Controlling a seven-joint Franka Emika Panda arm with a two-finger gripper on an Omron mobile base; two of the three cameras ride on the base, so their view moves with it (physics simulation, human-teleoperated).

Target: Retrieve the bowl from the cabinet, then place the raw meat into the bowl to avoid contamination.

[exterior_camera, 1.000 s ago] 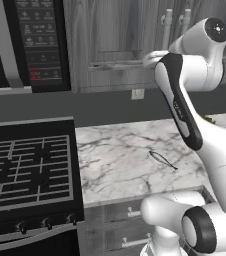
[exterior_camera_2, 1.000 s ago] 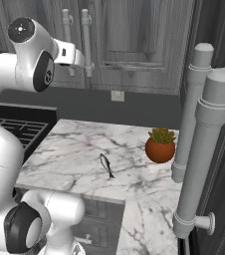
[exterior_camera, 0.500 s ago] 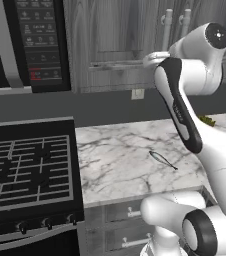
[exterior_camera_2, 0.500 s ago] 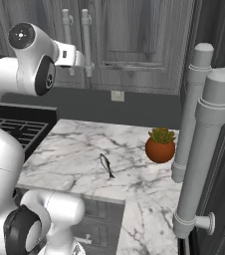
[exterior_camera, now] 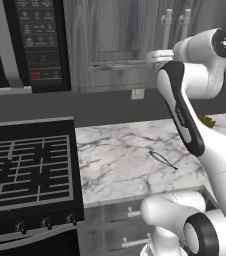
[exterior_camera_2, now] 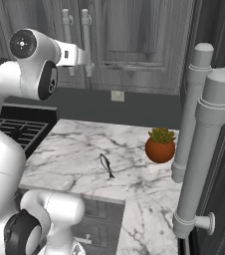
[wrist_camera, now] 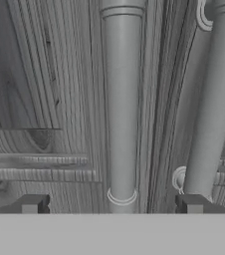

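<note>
Gripper [wrist_camera: 112,204] spread wide, up at the cabinet [exterior_camera: 115,45], straddling one bar handle [wrist_camera: 121,104] without touching. Raw meat [exterior_camera_2: 106,165] lies on the counter [exterior_camera_2: 74,149].

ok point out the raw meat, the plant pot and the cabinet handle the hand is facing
raw meat [exterior_camera_2: 106,165]: right base view, middle of the thin grey sliver on the marble counter
plant pot [exterior_camera_2: 160,150]: right base view, its round orange-brown side
cabinet handle [wrist_camera: 121,109]: hand view, mid-length of the pale bar
</note>
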